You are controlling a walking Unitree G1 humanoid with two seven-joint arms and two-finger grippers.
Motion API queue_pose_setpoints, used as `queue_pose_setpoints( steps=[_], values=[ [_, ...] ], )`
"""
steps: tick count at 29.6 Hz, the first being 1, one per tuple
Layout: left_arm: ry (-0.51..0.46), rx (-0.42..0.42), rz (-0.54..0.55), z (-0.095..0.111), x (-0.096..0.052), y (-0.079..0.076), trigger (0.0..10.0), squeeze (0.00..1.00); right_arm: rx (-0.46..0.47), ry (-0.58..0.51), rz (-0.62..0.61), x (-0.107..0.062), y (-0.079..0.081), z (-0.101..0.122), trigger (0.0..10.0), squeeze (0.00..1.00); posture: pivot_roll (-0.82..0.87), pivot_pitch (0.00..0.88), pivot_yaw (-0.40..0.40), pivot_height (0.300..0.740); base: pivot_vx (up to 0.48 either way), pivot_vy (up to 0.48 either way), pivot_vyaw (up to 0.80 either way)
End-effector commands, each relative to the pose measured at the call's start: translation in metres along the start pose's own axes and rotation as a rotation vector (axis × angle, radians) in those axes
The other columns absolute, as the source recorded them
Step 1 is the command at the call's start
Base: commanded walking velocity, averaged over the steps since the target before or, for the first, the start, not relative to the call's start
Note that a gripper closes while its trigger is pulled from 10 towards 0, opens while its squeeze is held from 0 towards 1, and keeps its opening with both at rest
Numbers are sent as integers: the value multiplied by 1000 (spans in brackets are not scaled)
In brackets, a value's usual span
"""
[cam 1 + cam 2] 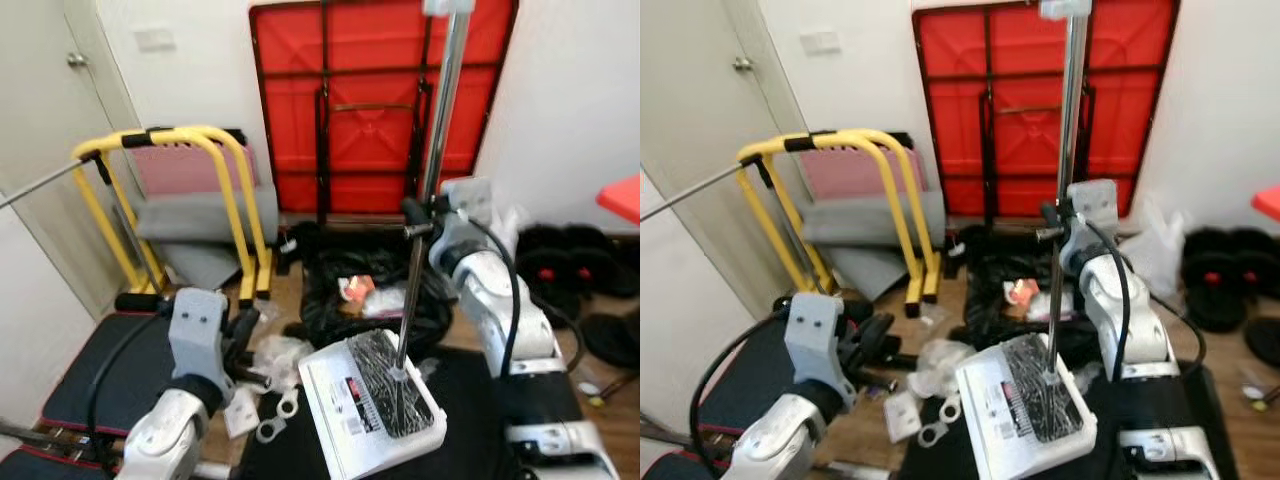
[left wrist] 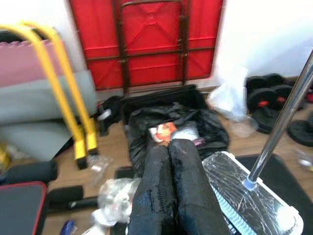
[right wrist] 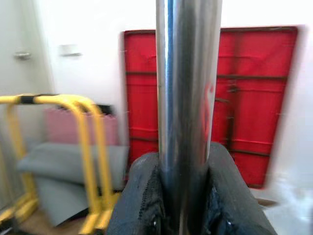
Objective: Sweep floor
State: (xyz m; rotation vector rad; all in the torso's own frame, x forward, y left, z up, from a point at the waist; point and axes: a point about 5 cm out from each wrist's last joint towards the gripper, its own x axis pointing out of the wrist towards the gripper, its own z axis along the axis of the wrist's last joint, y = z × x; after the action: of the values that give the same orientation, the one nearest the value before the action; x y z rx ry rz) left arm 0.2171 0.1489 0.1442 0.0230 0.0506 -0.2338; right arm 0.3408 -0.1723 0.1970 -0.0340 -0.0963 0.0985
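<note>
Right end effector (image 1: 418, 215) clamps the upright sweeper pole (image 1: 432, 160), arm raised.

The pole (image 1: 430, 190) runs out past the top edge, so its upper end cannot be seen. The red panel (image 1: 380, 100) is also cut there, and dark bars cover part of its face. The red desk (image 1: 622, 195) shows only a corner at the right edge. The label (image 1: 358, 400) on the sweeper (image 1: 370, 400) is too small to read. The right wrist view is blurred behind the pole.
</note>
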Motion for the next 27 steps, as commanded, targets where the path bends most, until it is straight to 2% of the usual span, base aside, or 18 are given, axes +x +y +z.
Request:
queue_pose_setpoints(
  steps=[1, 9, 27],
  values=[
    [15, -8, -12, -4, -2, -1, 10000, 0, -14, -33, -12, 3, 0, 10, 10000, 0, -74, 23, 2, 740, 0, 0, 0],
    [17, -12, -19, -4, -3, -3, 10000, 0, -50, 13, -83, 6, -4, 5, 10000, 0, -73, 27, 0, 735, 0, 0, 0],
    [16, -15, -37, -4, -1, -7, 10000, 0, -58, -41, -164, 10, -12, 14, 10000, 0, -71, 29, -1, 680, 0, 0, 0]
  ],
)
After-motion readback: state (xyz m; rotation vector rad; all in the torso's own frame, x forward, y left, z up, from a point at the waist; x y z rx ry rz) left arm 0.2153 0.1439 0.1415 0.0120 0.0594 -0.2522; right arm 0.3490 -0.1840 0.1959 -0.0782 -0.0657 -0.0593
